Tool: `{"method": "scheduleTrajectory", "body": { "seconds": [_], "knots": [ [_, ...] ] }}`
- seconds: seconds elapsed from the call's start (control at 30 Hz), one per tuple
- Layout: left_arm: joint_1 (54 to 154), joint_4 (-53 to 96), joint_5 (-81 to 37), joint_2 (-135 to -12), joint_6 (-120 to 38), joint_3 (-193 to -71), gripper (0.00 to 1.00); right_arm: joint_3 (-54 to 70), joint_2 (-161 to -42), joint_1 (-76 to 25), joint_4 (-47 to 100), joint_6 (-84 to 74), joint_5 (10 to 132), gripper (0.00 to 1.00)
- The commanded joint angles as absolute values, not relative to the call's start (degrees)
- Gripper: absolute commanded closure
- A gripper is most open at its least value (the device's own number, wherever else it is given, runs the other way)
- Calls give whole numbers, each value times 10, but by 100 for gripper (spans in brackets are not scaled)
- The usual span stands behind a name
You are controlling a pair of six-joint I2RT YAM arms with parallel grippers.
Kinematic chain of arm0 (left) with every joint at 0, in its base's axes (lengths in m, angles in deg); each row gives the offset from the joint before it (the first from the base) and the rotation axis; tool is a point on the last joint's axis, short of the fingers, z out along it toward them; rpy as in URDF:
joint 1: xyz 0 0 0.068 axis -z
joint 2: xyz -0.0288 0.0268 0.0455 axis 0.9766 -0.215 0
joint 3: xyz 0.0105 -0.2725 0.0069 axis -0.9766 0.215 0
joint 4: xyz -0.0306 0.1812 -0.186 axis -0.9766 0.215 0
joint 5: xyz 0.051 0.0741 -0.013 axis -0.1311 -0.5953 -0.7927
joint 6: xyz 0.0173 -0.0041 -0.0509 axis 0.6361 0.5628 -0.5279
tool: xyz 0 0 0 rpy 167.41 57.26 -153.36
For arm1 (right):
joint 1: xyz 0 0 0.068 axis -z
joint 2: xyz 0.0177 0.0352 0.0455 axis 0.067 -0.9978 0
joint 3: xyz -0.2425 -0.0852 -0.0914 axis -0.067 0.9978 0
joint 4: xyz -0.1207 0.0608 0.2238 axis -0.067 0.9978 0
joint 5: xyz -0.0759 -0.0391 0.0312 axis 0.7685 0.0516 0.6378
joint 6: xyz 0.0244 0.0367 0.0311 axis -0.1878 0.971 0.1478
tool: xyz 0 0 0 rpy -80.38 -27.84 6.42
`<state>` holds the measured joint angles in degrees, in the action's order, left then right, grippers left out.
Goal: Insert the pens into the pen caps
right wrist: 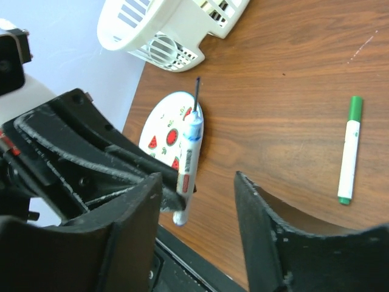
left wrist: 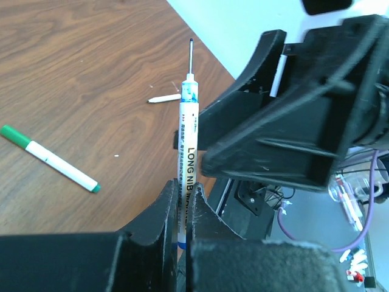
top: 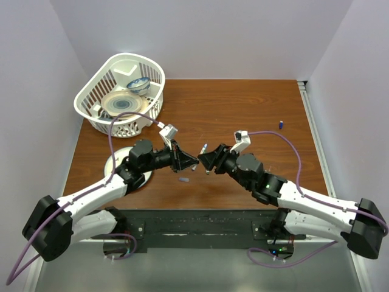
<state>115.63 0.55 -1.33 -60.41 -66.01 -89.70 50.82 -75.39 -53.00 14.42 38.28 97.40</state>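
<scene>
Pinching a long-nib pen over the middle of the counter

The left claw [left wrist: 181, 210] is clamped on the lower barrel of a white long-nib pen [left wrist: 187, 140], held above the counter [top: 243, 103]. The right claw [right wrist: 197, 188] is just beside it, fingers spread and holding nothing. A green-capped pen [right wrist: 349, 152] lies flat on the wood. A blue cap [top: 281, 125] sits near the right edge. A small, possibly grey-purple cap [top: 183, 180] lies towards the near edge.

basket [top: 85, 103] back left on table [top: 243, 103]; plate [top: 115, 162] before it, front left; cap [top: 281, 125] far right.
</scene>
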Motion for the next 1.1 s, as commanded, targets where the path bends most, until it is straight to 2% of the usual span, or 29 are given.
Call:
{"method": "scheduleTrajectory", "body": {
  "seconds": [0.0,0.17,0.27,0.3,0.37,0.43,0.47,0.57,0.73,0.83,0.93,1.0,1.07],
  "knots": [
    [1160,-37,21,-583,-665,-889,100,501,-761,-530,87,392,987,53],
    [1161,-39,41,-581,-659,-889,100,498,-771,-529,84,387,984,62],
    [1161,-39,45,-580,-658,-889,100,502,-768,-530,75,379,984,73],
    [1161,-40,49,-580,-660,-889,100,503,-768,-530,68,377,978,81],
    [1161,-40,53,-582,-659,-892,100,507,-768,-530,60,368,971,90],
    [1162,-39,64,-585,-658,-898,95,512,-763,-530,42,360,956,100],
    [1162,-37,69,-587,-656,-901,84,516,-761,-530,35,353,949,100],
    [1161,-10,87,-592,-635,-919,72,516,-757,-530,12,329,914,100],
    [1161,24,83,-588,-613,-936,69,514,-755,-530,-6,324,877,100],
    [1161,23,87,-589,-613,-935,74,511,-753,-531,-7,320,869,100],
    [1161,20,96,-592,-612,-936,96,508,-752,-530,-5,314,856,100],
    [1161,18,96,-589,-616,-936,100,505,-755,-530,-5,310,833,98],
    [1160,26,83,-581,-619,-935,100,502,-750,-531,3,306,821,82]
  ]
}}
